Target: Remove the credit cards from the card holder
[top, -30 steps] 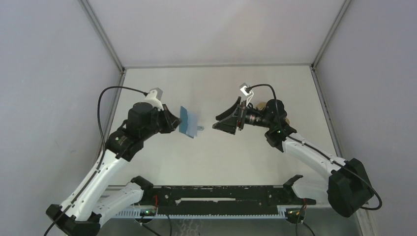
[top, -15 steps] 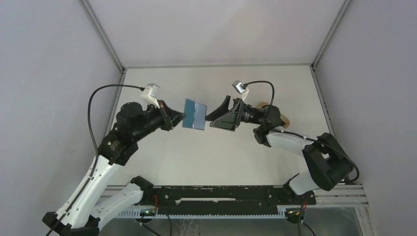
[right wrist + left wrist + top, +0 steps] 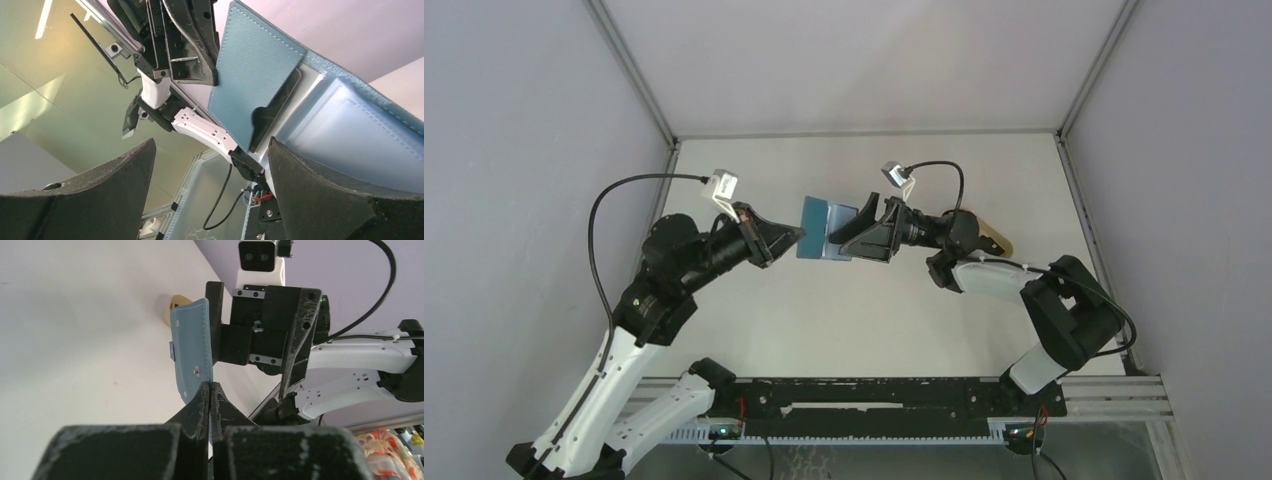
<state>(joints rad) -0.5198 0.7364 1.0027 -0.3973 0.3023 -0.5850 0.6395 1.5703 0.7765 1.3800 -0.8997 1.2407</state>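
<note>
My left gripper [image 3: 798, 234] is shut on the lower edge of the teal-blue card holder [image 3: 820, 229] and holds it upright above the table; the pinch shows in the left wrist view [image 3: 210, 388], with the holder [image 3: 192, 347] rising from the fingertips. My right gripper [image 3: 845, 232] is open, its jaws spread on either side of the holder's far edge. In the right wrist view the holder [image 3: 256, 75] stands partly unfolded, with a dark card [image 3: 274, 106] showing in an inner slot, and my right gripper [image 3: 211, 145] is empty. A tan object [image 3: 995, 239] lies on the table behind the right arm.
The tan object also shows in the left wrist view [image 3: 176, 306], beyond the holder. Grey walls with metal corner posts [image 3: 634, 75] enclose the white table [image 3: 824, 310]. The black base rail [image 3: 874, 395] runs along the near edge.
My left arm has carried the holder up and to the right. My right gripper has moved left toward it, and its open jaws now stand around the holder's edge.
</note>
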